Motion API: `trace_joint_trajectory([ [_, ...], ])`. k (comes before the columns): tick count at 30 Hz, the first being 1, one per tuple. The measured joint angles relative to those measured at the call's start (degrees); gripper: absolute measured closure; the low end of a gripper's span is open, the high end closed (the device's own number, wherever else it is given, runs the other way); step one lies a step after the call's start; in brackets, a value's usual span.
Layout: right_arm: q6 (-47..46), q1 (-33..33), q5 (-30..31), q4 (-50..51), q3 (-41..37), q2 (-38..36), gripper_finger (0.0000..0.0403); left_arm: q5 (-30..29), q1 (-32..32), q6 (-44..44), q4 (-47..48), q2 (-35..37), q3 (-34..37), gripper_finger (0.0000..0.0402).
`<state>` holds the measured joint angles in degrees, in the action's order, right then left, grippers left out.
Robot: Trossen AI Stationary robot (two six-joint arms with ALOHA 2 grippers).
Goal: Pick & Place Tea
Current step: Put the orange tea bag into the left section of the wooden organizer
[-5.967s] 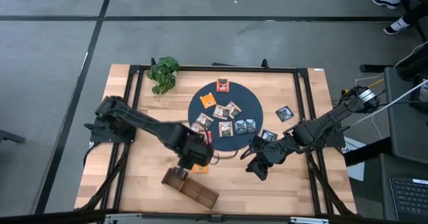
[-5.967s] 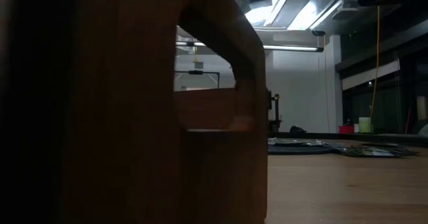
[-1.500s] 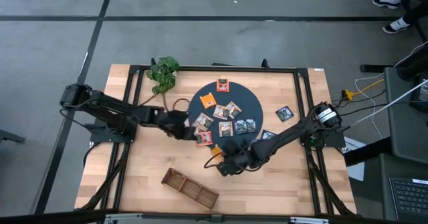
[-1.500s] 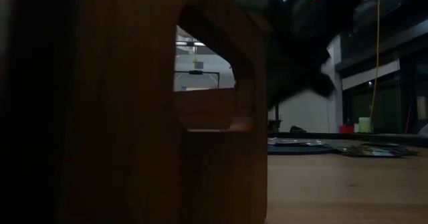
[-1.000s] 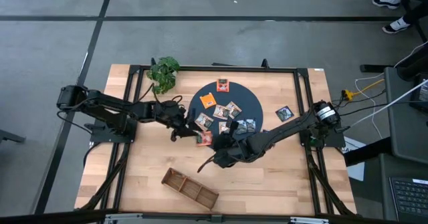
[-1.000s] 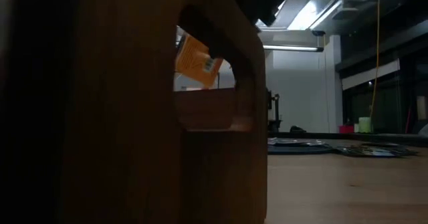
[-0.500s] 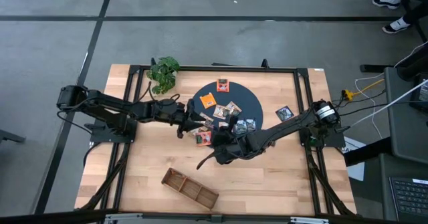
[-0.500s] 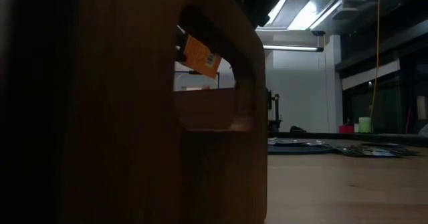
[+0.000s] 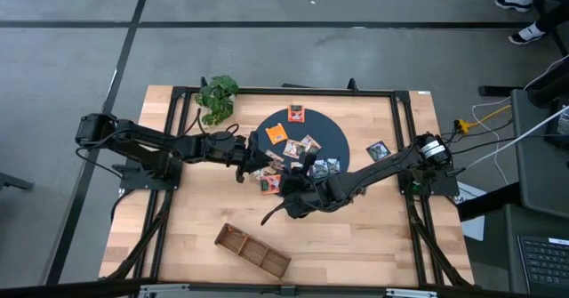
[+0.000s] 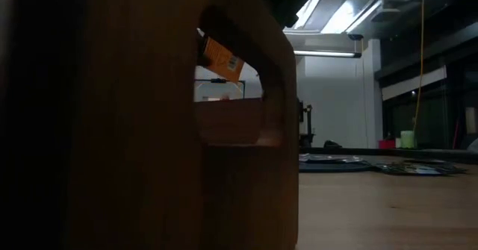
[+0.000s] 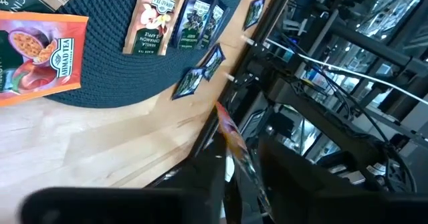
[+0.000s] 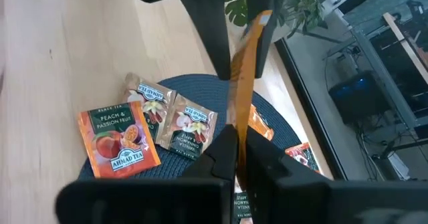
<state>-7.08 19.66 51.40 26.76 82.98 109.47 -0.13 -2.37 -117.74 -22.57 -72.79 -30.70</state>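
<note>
An orange tea sachet [image 12: 242, 77] hangs above the table just near of the dark round mat [image 9: 331, 136]. It shows edge-on in both wrist views and through the tray's handle cutout in the low view [image 10: 222, 60]. My left gripper [image 9: 258, 169] comes from the left and my right gripper [image 9: 283, 188] from the right. They meet at the sachet, and only my right one is shut on it. Several more tea sachets [image 9: 302, 147] lie flat on the mat, one orange sachet [image 11: 37, 57] close below my left gripper. My left gripper has one end of the orange sachet [image 12: 259, 20] between its two fingers [image 12: 212, 30], not yet pinched. It comes nearly level from the table's left. The sachet stands on edge, clear of the table. My right gripper pinches the sachet's opposite end [image 12: 239, 127] between its two fingers [image 12: 224, 154]. It comes from the table's right, slanting slightly down. The sachet reaches from it across to the other gripper.
A long brown compartment tray [image 9: 253, 251] lies near the front edge and fills most of the low view [image 10: 134, 130]. A green plant [image 9: 216, 98] stands at the far left. One more sachet [image 9: 378, 151] lies on the wood right of the mat.
My left gripper has moved toward the table's far side, up to the orange sachet that my right gripper holds. It has tipped its wrist and is closing its fingers around the sachet's free end. The sachet has tilted slightly and stays in the air.
</note>
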Motion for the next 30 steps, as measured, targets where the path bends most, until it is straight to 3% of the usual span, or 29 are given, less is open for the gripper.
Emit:
trace_joint_trajectory([
  [5,-0.3,0.0,-0.3,0.0,0.0,0.0,0.0378,-0.4,0.0,0.9,0.0,0.0,0.0,0.0393],
  [9,-3.5,0.0,-3.4,-0.5,0.0,0.0,0.0378,-0.2,0.0,2.5,0.0,0.0,0.0,0.0397],
  [20,-23.2,0.1,-19.8,-5.3,0.0,-1.8,0.0375,2.8,-0.1,11.3,0.0,0.0,-0.1,0.0399],
  [26,-29.4,-0.1,-22.9,-5.1,0.0,-4.7,0.0332,8.0,-0.2,18.6,0.6,0.0,-0.1,0.0399],
  [30,-37.5,0.1,-31.0,-5.2,0.0,-7.5,0.0289,13.8,-0.2,30.2,1.0,0.0,-0.1,0.0399],
])
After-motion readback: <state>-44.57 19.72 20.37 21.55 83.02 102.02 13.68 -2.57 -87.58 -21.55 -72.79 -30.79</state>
